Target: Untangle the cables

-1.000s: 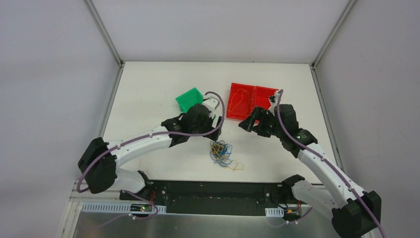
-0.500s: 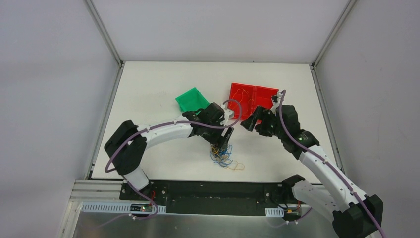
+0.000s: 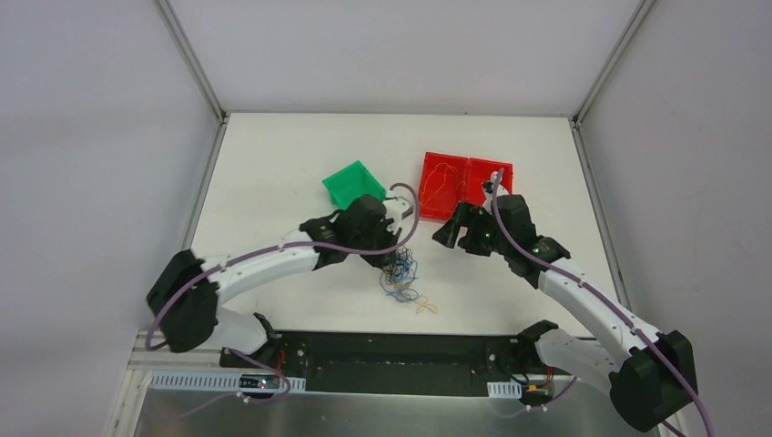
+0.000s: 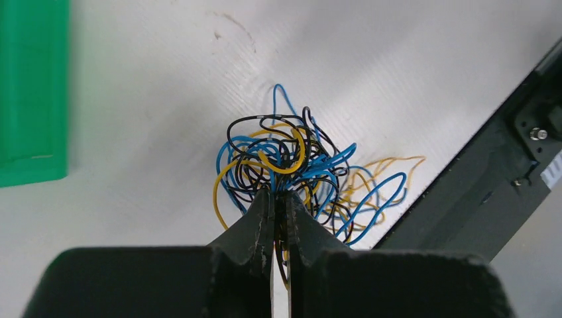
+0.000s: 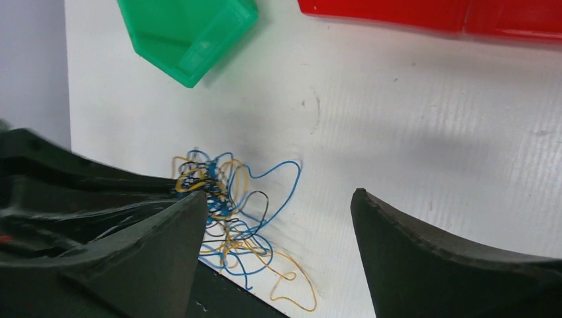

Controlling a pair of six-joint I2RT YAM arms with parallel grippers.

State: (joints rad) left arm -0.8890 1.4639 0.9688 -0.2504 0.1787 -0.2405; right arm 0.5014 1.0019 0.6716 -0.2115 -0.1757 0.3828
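From above, the cables [image 3: 405, 280] are seen as a small ball of blue, black and orange-yellow wires. The ball is being lifted off the white table [image 3: 273, 182], near the front edge and between the two arms. The left gripper [image 3: 394, 261] is closed on strands of the ball. The right gripper [image 3: 452, 234] is held just in front of the red tray [image 3: 478, 173], apart from the ball. A green tray [image 3: 353, 182] is seen behind the left wrist. Some orange wire seems to be lying in the red tray, but it is too thin to be sure.

In the left wrist view, the two fingers are pressed almost together. A few strands at the near side of the ball are pinched between them. Blue and yellow loops are spread out past the tips, toward a dark rail [image 4: 490, 185].

In the right wrist view, the fingers are spread wide and nothing is held between them. The ball is seen beside the left-hand finger, and one loose orange loop is trailing out from it.

The wires are judged to be very light, soft and springy. Only a gentle pull is needed, since a hard tug could make the knot tighter. A loose loop at the edge of the ball is best taken while the ball is held.
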